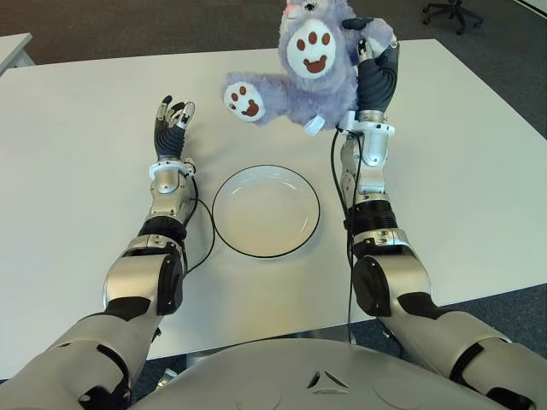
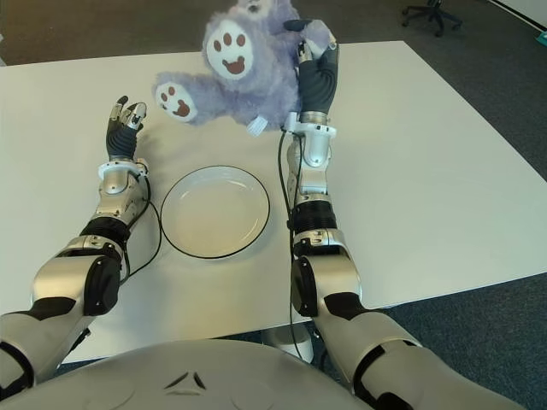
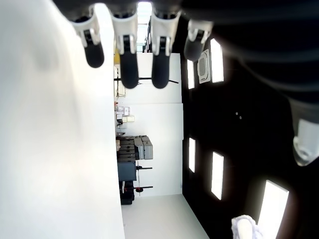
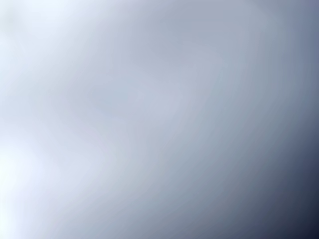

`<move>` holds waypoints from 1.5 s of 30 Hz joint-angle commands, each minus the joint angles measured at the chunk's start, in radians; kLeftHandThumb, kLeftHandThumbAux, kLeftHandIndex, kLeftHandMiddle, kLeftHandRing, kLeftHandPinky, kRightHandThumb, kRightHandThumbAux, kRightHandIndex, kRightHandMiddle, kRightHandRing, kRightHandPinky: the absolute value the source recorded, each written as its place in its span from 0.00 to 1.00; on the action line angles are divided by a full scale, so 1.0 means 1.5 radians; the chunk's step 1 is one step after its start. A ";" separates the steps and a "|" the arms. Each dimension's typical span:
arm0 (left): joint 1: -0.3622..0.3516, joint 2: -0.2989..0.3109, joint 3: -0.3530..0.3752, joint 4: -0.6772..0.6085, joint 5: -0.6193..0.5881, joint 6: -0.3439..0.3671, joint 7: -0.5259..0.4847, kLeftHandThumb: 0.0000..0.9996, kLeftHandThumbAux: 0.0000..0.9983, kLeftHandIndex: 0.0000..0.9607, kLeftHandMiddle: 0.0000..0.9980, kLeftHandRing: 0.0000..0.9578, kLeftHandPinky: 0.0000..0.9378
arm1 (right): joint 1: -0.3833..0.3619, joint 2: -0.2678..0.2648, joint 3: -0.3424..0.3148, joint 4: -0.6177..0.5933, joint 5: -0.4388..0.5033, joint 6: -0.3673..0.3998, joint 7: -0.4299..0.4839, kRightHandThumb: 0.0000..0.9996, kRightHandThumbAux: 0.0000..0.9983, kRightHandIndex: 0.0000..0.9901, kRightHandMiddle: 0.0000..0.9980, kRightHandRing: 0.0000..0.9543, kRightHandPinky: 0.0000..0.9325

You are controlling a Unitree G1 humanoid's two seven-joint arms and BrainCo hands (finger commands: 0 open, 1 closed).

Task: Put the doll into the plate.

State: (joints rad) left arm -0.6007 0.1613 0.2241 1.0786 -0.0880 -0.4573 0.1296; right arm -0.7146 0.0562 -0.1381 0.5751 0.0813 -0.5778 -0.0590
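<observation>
A purple plush doll [image 1: 295, 73] with white soles and brown paw prints hangs in the air beyond the plate, its feet turned toward me. My right hand [image 1: 376, 64] is raised on the doll's right side, fingers curled into its fur. The white plate [image 1: 266, 210] with a dark rim lies on the table between my forearms, with nothing in it. My left hand [image 1: 173, 118] is left of the plate, fingers spread upward and holding nothing; its fingers [image 3: 128, 55] show loose in the left wrist view. The right wrist view is filled by pale fur [image 4: 149, 109].
The white table [image 1: 77, 145] stretches wide on both sides and ends at a front edge [image 1: 479, 295] near my right elbow. Dark carpet lies beyond, with an office chair base [image 1: 450, 12] at the far right.
</observation>
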 commanded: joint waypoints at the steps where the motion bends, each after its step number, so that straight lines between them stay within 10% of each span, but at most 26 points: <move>1: 0.063 -0.023 0.000 0.058 0.001 0.043 -0.003 0.00 0.45 0.07 0.18 0.18 0.14 | 0.016 0.006 0.009 -0.016 -0.020 -0.009 -0.018 1.00 0.67 0.40 0.41 0.52 0.60; 45: 0.052 -0.022 0.006 0.066 -0.007 0.041 -0.009 0.00 0.46 0.09 0.19 0.21 0.24 | 0.138 0.034 0.092 -0.082 -0.050 -0.009 0.007 1.00 0.66 0.39 0.45 0.54 0.60</move>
State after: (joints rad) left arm -0.6139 0.1630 0.2284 1.1014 -0.0958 -0.4577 0.1248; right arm -0.5313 0.0887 -0.0125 0.4673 0.0054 -0.5884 -0.0541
